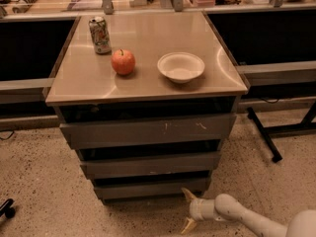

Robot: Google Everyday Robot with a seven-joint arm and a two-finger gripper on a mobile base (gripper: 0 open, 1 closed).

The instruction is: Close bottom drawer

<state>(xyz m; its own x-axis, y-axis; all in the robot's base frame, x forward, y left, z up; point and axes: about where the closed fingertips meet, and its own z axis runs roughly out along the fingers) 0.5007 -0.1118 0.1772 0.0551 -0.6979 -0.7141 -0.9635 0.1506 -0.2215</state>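
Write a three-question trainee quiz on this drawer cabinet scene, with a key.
1. True or false: on the cabinet top, the apple sits between the can and the bowl.
2. Where is the gripper? A) resting on the cabinet top. B) low near the floor, in front of the bottom drawer, toward its right end. C) hovering above the bowl.
3. Which of the three drawer fronts bears pale scratch marks?

Key: 1 true. 2 B. 3 the top drawer.
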